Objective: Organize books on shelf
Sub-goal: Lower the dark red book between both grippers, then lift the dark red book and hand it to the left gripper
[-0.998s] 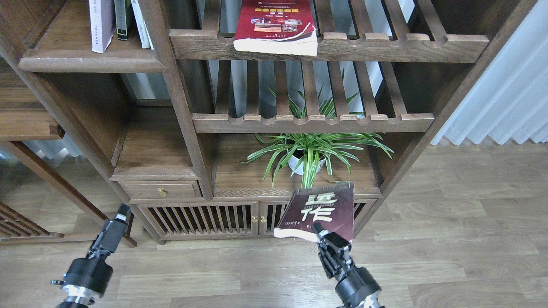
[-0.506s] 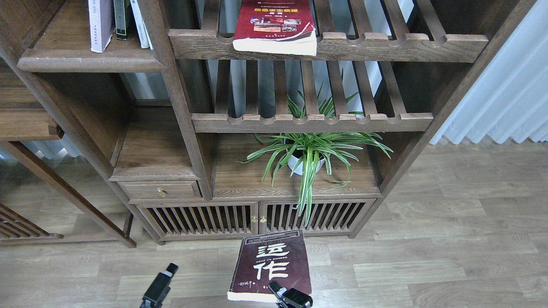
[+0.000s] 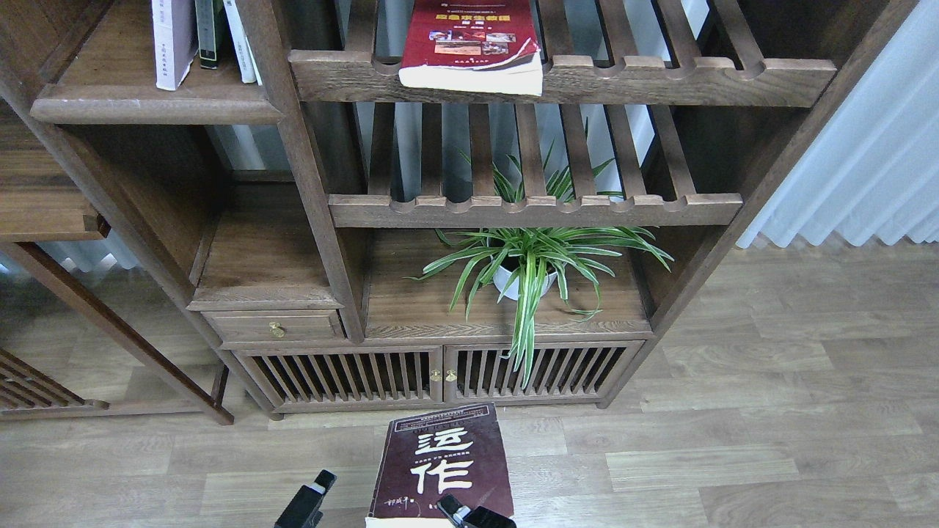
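1. the right tool (image 3: pixel 469 515) is at the bottom edge of the view, closed on the near edge of the maroon book (image 3: pixel 444 463); the book is held flat, cover up, above the floor (image 3: pixel 733 440) in front of the cabinet doors (image 3: pixel 440 374).
2. the left tool (image 3: pixel 308 502) is just beside the book on its left, not touching it; only a dark tip shows, so i cannot tell if it is wide or narrow.
3. the book looks thick and probably heavy for a grip at one edge only. i think it can sag or turn in the fingers. a hold close to the spine, or help from the left tool, seems safer.
4. the red book (image 3: pixel 473 44) lies flat on the upper slatted rack (image 3: pixel 660 77), and its near end reaches past the front rail.
5. the pale book (image 3: pixel 172 40) stands upright on the shelf (image 3: pixel 154 106) at upper left, with other books.
6. the shelf has free room to the left of the standing books. the lifting way passes near the plant (image 3: pixel 535 264) leaves and the rack rails, so the book corner could catch there.
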`<move>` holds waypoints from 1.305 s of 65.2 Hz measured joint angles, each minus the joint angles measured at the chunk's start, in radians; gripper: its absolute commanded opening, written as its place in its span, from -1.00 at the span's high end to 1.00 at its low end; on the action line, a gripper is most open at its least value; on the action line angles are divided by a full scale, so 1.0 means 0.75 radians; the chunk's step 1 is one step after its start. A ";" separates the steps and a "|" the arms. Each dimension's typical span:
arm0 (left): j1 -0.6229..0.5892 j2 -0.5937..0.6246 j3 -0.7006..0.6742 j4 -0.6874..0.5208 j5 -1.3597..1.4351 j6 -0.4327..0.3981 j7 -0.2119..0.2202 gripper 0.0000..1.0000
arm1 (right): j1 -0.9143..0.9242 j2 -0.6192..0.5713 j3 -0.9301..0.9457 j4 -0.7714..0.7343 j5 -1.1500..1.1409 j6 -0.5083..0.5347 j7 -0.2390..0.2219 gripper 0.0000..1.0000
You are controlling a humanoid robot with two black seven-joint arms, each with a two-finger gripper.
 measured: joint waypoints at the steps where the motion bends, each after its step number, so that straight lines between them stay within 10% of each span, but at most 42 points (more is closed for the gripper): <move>1: -0.002 -0.004 0.000 0.003 0.000 0.000 0.000 -0.84 | 0.000 0.000 0.000 -0.001 0.000 0.000 0.000 0.93; 85: -0.190 -0.225 0.083 0.299 -0.092 0.000 0.008 -0.28 | -0.019 -0.008 0.000 -0.027 -0.016 0.000 0.000 0.93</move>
